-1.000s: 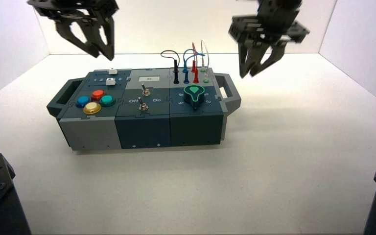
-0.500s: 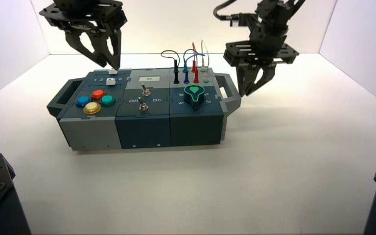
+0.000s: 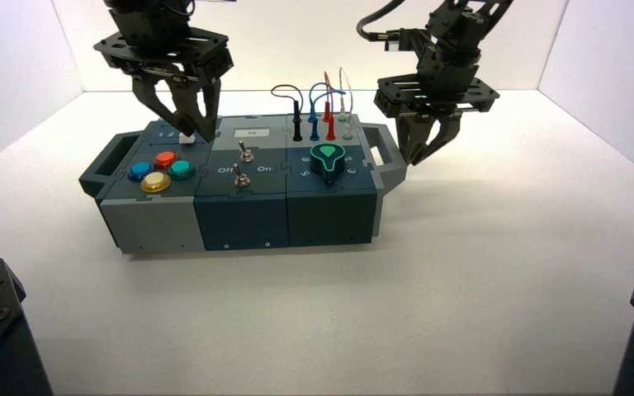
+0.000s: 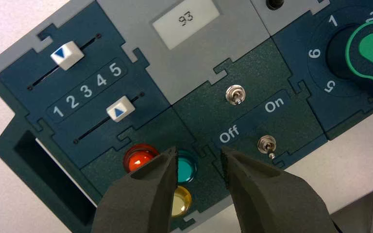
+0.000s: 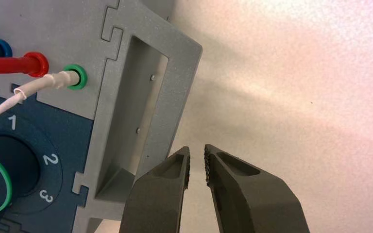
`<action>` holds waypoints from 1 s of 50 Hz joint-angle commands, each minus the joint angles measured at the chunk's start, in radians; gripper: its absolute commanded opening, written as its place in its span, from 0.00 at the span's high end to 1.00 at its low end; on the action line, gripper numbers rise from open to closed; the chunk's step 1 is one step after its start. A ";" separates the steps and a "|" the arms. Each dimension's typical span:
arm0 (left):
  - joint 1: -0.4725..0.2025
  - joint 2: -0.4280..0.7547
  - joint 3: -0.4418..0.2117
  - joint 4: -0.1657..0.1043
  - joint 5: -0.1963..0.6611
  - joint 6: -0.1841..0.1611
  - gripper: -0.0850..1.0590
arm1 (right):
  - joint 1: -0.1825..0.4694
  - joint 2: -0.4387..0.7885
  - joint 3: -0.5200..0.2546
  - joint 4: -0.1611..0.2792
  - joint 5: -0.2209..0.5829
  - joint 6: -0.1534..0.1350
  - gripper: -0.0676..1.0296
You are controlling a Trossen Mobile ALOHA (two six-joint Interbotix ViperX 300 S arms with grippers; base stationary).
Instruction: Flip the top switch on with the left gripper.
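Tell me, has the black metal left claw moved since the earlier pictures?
Yes: in the high view, the black metal left claw has shifted rightward and down toward the box, judged against the red round button.

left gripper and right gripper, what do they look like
Both the left gripper and the right gripper are black, open-framed claws with two tapering fingers; the high view shows flat, slotted plates above these. A thick black cable loops beside the right arm.
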 commanded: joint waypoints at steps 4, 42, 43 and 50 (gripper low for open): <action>-0.006 0.012 -0.037 -0.002 -0.006 -0.003 0.52 | -0.002 -0.015 -0.023 0.003 -0.005 -0.002 0.77; -0.021 0.066 -0.064 0.000 -0.012 -0.003 0.54 | 0.003 -0.003 -0.014 0.005 0.000 -0.005 0.81; -0.021 0.067 -0.064 0.000 -0.012 -0.003 0.55 | 0.003 -0.003 -0.014 0.005 0.002 -0.005 0.81; -0.021 0.074 -0.064 0.000 -0.012 -0.005 0.60 | 0.009 -0.005 -0.014 0.006 0.005 -0.005 0.82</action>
